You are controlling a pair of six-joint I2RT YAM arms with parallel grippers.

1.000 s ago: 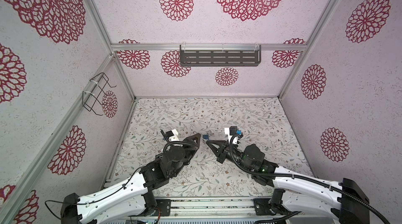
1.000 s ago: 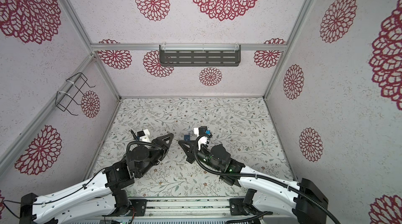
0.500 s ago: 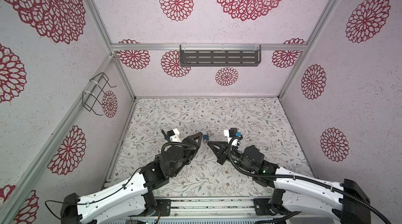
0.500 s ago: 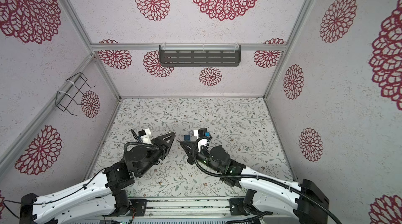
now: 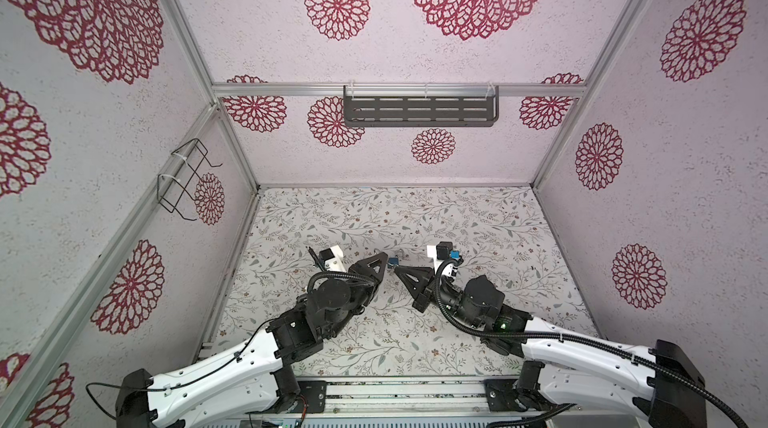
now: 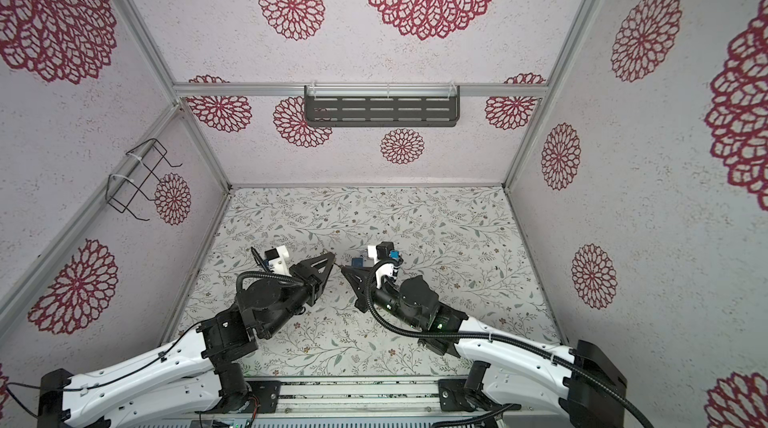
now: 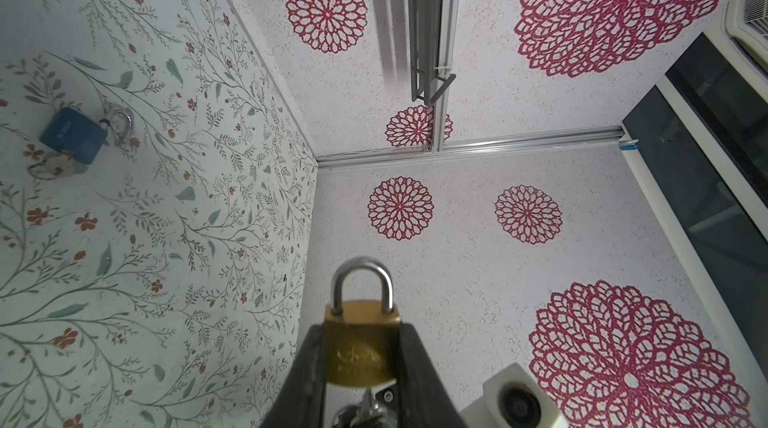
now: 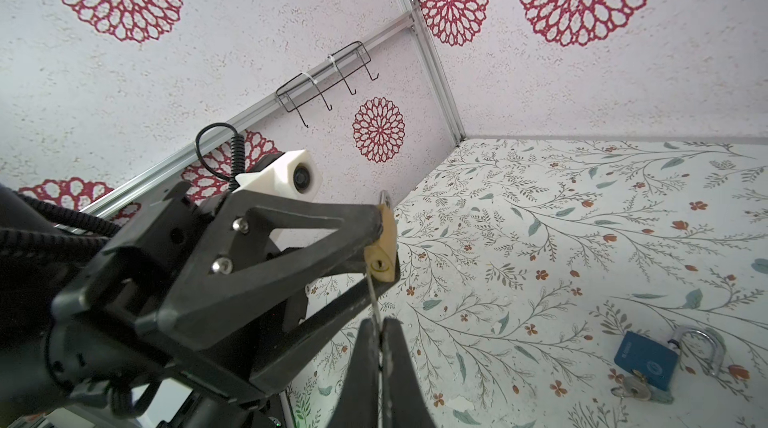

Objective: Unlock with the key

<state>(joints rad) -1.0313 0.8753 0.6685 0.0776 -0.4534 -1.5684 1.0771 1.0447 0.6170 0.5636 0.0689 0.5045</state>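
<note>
My left gripper (image 7: 363, 327) is shut on a brass padlock (image 7: 360, 347) held above the table, its steel shackle (image 7: 361, 280) pointing away from the wrist. In the right wrist view the padlock's keyhole face (image 8: 380, 267) is turned toward my right gripper (image 8: 379, 324). That gripper is shut on a silver key (image 8: 372, 299), whose tip is beside the keyhole, not in it. In both top views the left gripper (image 5: 383, 258) and the right gripper (image 5: 397, 270) meet tip to tip over the middle of the table.
A blue padlock (image 8: 646, 359) with a key (image 8: 636, 389) in it lies on the floral table (image 5: 478, 214), just behind the grippers (image 5: 393, 260). A dark slotted shelf (image 5: 419, 111) hangs on the back wall. A wire rack (image 5: 183, 180) hangs on the left wall.
The right arm has hardly moved. Both grips are unchanged.
</note>
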